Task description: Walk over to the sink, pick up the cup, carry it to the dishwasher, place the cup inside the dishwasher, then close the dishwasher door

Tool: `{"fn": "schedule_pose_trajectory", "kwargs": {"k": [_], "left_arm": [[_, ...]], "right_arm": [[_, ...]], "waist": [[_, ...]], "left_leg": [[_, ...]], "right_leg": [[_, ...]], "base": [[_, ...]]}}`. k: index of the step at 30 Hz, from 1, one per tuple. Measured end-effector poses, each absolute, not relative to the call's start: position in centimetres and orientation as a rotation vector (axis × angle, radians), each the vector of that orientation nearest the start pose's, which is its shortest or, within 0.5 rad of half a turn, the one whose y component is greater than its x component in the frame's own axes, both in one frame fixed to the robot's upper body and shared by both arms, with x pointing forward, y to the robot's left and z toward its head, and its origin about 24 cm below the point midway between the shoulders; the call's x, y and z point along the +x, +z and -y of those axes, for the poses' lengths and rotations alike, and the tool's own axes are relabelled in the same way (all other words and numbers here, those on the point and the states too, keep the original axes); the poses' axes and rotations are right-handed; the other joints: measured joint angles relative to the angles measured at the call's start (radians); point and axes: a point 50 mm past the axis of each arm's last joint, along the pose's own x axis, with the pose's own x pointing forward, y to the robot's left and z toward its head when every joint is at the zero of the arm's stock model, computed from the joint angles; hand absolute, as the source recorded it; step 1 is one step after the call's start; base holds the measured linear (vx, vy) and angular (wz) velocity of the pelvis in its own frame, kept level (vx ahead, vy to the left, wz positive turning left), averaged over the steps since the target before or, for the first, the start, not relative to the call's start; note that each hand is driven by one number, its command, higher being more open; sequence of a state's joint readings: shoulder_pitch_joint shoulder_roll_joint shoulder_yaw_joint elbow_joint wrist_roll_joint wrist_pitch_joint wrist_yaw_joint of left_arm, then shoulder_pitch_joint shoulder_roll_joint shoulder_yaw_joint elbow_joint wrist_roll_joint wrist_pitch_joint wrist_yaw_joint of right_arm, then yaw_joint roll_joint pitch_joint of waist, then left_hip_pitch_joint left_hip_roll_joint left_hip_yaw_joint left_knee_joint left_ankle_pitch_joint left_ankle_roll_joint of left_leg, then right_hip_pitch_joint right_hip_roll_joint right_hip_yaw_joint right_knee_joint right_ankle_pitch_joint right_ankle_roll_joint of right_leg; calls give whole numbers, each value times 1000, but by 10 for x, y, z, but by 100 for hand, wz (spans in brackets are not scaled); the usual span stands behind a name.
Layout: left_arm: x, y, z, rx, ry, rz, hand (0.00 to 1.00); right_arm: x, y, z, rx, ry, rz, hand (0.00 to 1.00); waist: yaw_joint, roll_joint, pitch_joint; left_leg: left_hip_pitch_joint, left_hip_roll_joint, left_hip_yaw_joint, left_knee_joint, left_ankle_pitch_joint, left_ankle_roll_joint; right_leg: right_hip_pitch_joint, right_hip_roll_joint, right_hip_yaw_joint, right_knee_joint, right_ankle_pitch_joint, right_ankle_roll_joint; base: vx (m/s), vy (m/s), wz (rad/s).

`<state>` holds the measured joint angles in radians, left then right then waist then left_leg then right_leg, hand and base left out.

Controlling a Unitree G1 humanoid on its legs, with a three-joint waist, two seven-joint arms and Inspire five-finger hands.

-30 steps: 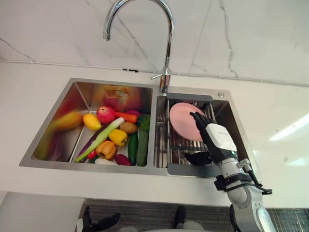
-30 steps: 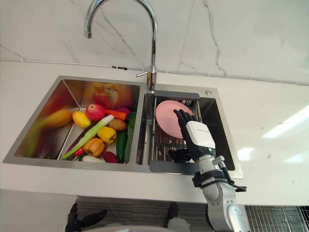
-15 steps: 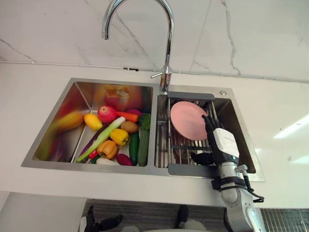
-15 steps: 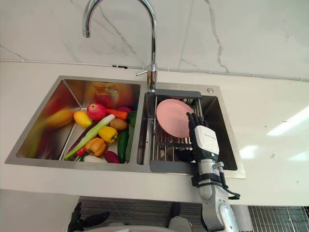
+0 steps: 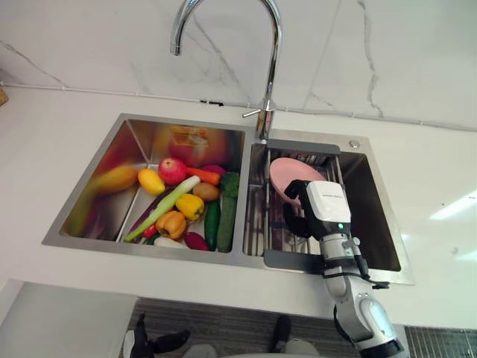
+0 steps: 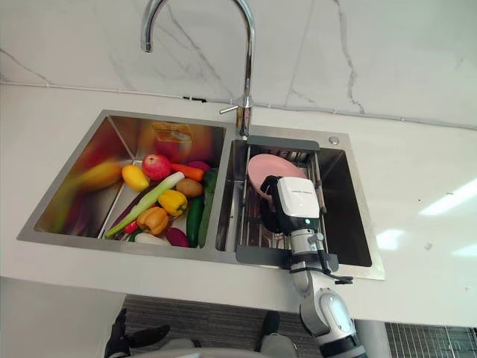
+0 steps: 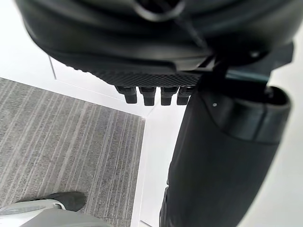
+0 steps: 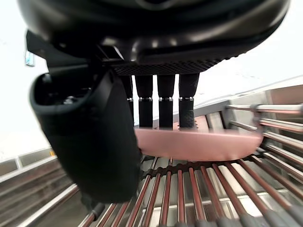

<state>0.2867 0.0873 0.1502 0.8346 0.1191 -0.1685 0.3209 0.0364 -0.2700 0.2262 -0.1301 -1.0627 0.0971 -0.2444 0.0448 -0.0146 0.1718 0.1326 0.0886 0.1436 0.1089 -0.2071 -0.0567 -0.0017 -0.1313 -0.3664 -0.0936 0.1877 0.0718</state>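
- Cup: I cannot pick one out. The thing at the hand is a pink plate [image 5: 287, 171], leaning in the dish rack [image 5: 274, 224] of the sink's right basin [image 5: 373, 212].
- Right hand [image 5: 326, 211] has dropped from over the plate into the rack, at the plate's 5 o'clock. Its fingers [image 8: 165, 101] are curling with tips at the rim, thumb [image 8: 90, 142] apart, nothing clamped.
- The whole view has shifted too, so the head moved.
- Judgement: a grasp is about to start, on the plate.
- Left hand [image 5: 153, 344] hangs low at 7 o'clock, relaxed and empty.
- Vegetables [image 5: 182, 209] lie at the plate's 9 o'clock.

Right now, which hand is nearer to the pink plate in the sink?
Right. The right hand is over the rack in the right basin, its curling fingers at the pink plate's rim. The left hand hangs below the counter, above the grey floor.
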Motion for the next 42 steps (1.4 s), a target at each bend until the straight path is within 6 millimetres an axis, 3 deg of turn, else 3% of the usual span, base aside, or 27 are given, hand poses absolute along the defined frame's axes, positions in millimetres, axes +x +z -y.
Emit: {"fn": "schedule_pose_trajectory", "kwargs": {"k": [7,16,22,25,29,42], "left_arm": [[72,-138,-233,315,455,-884,100],[67,-139,-233,329,449,-894,100],[61,-139,-232,316,468,-898,100],[57,-139,-230,296,501,-893,100],[57,-139,-229,293,500,-887,100],[61,-136,-230,298,513,-860,100]], "right_arm": [[262,70,152,-1364,-68,307,0],[265,78,166,-1316,-142,356,0],[256,136,193,-1182,-390,555,0],[234,184,199,-1102,-571,801,0],[218,199,192,-1035,-575,939,0],[205,184,191,-1050,-443,865,0]], "waist": [[12,-1,0],[16,-2,0],[17,-3,-2],[16,-11,-10],[6,-24,-20],[-8,-25,-40]], "left_leg": [[-2,-2,-12,0,6,1],[-6,-13,-23,0,9,5],[-14,-21,-18,1,16,12],[-20,-21,-1,1,16,14],[-19,-22,8,8,15,16],[-31,-3,42,32,5,5]], "right_leg": [[1,-2,-13,0,0,0],[4,-10,-21,0,2,2],[-4,-17,-10,1,10,6],[-18,-18,6,1,19,6],[-19,-19,15,1,21,5],[-36,0,38,1,23,-5]], "base": [[-4,-7,4],[-8,-1,4],[-8,0,-1],[-35,-1,-14],[-39,-11,-8],[-38,-18,-6]]}}
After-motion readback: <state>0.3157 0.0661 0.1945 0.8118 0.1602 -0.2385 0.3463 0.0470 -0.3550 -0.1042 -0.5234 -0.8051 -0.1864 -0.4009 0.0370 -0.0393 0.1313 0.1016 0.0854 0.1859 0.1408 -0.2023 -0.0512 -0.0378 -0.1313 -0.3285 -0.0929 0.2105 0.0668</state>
